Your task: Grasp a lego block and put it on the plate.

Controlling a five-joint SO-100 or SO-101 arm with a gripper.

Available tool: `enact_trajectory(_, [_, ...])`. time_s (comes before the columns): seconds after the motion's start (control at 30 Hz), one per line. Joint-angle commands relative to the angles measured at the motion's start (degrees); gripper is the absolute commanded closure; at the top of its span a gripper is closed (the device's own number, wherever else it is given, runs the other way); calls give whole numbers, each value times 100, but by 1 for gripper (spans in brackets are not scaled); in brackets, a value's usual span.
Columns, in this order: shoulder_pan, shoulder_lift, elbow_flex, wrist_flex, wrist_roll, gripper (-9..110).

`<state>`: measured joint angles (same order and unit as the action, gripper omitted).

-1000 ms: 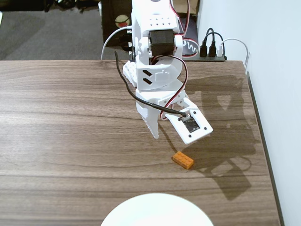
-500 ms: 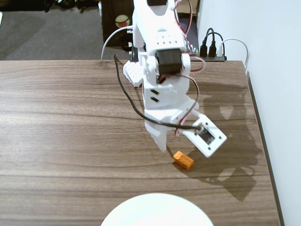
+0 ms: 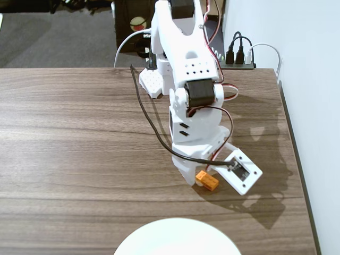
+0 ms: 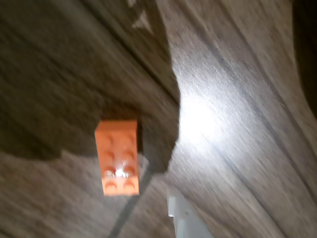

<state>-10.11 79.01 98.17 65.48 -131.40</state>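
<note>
Here we see the end effector (image 3: 204,183) spread wide over the lego block (image 3: 206,180) — its short side crossing the gap; plate (image 3: 178,237) nearby.

The table (image 3: 74,143) is a dark wood-grain surface that fills most of the fixed view, its right edge running alongside a pale wall. The lego block (image 3: 206,180) lies flat on it, studs up, right of centre and set at an angle to the grain. The plate (image 3: 177,238) rests at the near edge, cut off by the frame, well apart from the brick. At the far edge the arm's white base (image 3: 151,82) seems to sit on the wood, though its footing is partly hidden. In the wrist view the brick (image 4: 118,156) lies in shadow on blurred grain.
</note>
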Motion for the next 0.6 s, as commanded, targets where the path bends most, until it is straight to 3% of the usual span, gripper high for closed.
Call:
enact_trajectory(0.0, [-79,-62,-308,-123,62,44])
enact_trajectory(0.27, [-220,-264,-422,-114,176,46])
enact_trajectory(0.57, [-299,-343,-492,-44,255,59])
